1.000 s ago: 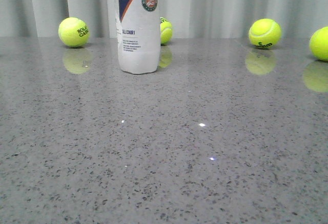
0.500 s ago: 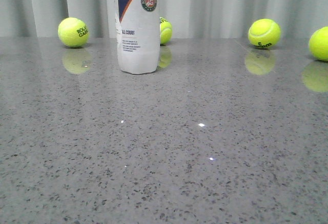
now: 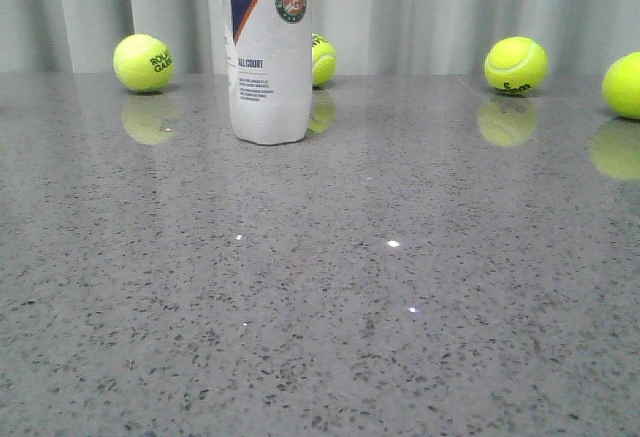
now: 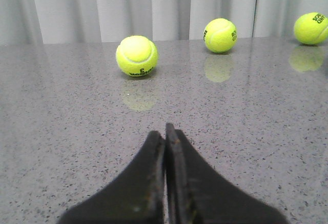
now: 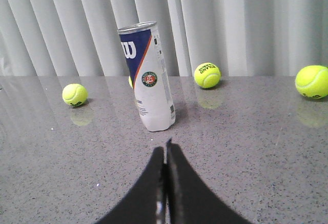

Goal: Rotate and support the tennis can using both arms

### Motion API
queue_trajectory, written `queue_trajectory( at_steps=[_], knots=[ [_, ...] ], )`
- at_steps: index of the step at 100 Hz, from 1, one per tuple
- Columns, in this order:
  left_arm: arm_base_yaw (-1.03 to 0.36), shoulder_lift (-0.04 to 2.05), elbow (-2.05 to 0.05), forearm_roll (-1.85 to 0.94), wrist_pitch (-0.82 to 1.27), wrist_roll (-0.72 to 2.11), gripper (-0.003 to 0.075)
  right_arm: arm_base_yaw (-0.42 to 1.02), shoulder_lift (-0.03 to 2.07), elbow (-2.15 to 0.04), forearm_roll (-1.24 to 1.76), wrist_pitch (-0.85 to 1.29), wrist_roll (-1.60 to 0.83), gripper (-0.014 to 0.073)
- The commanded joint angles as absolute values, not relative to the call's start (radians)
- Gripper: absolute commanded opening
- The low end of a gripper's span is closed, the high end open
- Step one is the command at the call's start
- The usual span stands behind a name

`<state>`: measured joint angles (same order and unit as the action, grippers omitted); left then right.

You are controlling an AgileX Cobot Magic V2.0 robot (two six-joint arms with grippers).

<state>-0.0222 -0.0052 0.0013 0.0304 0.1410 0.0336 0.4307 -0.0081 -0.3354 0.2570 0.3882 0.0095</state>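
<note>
The tennis can (image 3: 268, 52) stands upright at the back left of the grey table, frosted white with a navy panel, orange stripe and round green-red emblem; its top is cut off in the front view. In the right wrist view the whole can (image 5: 148, 78) shows, with silver rim and white "W", standing a short way beyond my right gripper (image 5: 165, 149), which is shut and empty. My left gripper (image 4: 165, 133) is shut and empty over bare table, with no can in its view. Neither arm shows in the front view.
Yellow-green tennis balls lie along the back by the curtain: one at the left (image 3: 144, 62), one behind the can (image 3: 323, 59), one at the right (image 3: 516, 64), one at the right edge (image 3: 623, 84). The left wrist view shows a ball (image 4: 137, 56) in front of the gripper.
</note>
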Motion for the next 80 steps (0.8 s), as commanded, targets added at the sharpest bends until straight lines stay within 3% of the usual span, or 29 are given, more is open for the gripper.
queue_trajectory(
  at_steps=[1,38,56,80],
  knots=[
    [-0.020,-0.039,0.044,0.020,0.060,0.022,-0.0018,0.427,0.006,-0.360,0.257,0.305,0.000,-0.0060],
    [-0.020,-0.039,0.044,0.020,0.060,0.022,-0.0018,0.397,0.006,-0.319,0.249,0.246,0.000,-0.0060],
    [-0.020,-0.039,0.044,0.020,0.060,0.022,-0.0018,0.216,0.006,-0.210,0.068,0.158,0.000,-0.0060],
    [-0.020,-0.039,0.044,0.020,0.060,0.022,-0.0018,-0.010,0.005,-0.028,0.045,-0.036,0.028,-0.0060]
  ],
)
